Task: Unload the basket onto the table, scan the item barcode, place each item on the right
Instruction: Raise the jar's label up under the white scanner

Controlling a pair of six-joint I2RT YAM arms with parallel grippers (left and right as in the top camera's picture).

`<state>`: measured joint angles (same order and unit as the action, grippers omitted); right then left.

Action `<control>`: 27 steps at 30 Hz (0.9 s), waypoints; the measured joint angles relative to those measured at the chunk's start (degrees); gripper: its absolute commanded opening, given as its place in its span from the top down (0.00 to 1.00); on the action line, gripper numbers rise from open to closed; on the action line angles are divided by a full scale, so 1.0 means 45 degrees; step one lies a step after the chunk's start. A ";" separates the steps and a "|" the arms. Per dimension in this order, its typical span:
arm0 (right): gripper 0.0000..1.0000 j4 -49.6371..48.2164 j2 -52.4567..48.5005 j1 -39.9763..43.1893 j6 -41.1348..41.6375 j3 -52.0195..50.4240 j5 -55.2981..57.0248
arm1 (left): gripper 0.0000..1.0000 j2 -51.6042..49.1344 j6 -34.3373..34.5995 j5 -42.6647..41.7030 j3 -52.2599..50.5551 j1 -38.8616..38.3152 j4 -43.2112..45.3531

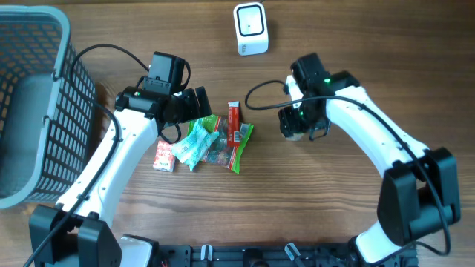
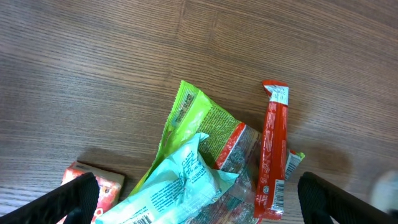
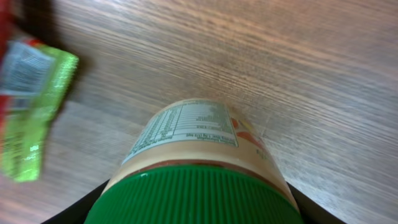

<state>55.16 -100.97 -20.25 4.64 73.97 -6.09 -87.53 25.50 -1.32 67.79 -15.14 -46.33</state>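
holding the jar at its green lid with the right gripper, just right of the snack packets and nearer than the white scanner. hovering over those packets with the left gripper, jaws spread wide, gripping nothing. flanked at far left by the basket.

A green ribbed lid and a white printed label are noted on the jar. A lime-green packet, a red wrapper and a mint packet are recorded; the table is brown wood-grain.
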 measured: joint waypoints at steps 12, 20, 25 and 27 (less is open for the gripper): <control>0.38 0.3269 0.0194 -0.0078 0.0005 0.5236 -0.0942 | 0.00 0.0000 0.0000 0.0005 0.0000 0.0000 -0.0005; 0.37 0.3759 0.0194 -0.0578 0.0107 0.7888 -0.1039 | 0.00 0.0000 0.0000 0.0005 0.0000 0.0000 0.0005; 0.37 0.3876 0.0151 -0.0578 0.0296 0.8699 -0.1044 | 0.00 0.0000 0.0000 0.0000 0.0000 0.0000 0.0000; 0.37 0.4109 0.0049 -0.0578 0.0384 0.9054 -0.1069 | 0.00 0.0000 0.0000 0.0000 0.0000 0.0000 0.0000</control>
<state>73.65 -100.75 -22.85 6.37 114.72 -10.90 -87.53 25.50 -1.32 67.79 -15.14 -46.33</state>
